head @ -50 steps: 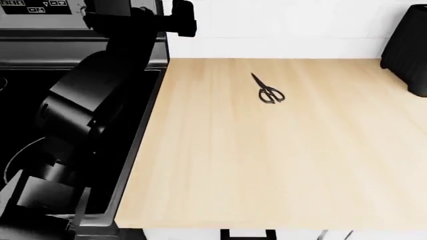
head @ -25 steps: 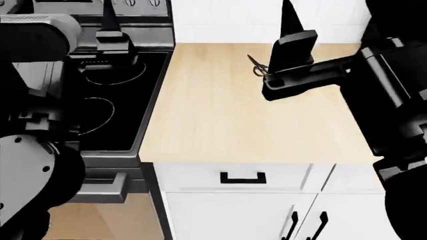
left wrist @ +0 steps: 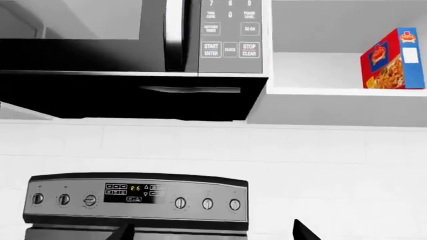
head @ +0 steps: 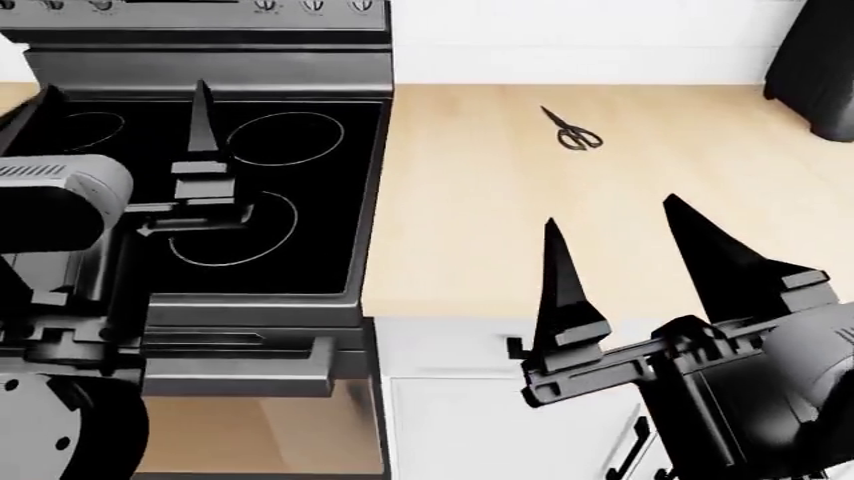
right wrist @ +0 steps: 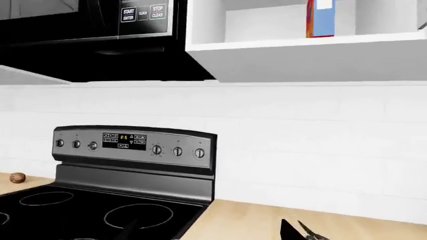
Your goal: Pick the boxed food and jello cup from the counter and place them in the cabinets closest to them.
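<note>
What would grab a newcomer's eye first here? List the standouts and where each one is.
The bright red-and-blue boxed food stands upright in the open white cabinet beside the microwave, the only vivid colour around. In the head view, the right gripper hangs open over the counter's front edge, its dark pointed fingers spread. The black stovetop fills the left, and scissors lie alone on the pale wood further back.

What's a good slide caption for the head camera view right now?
Head view: both grippers, left and right, hang open and empty over stovetop and counter; scissors lie beyond.
</note>
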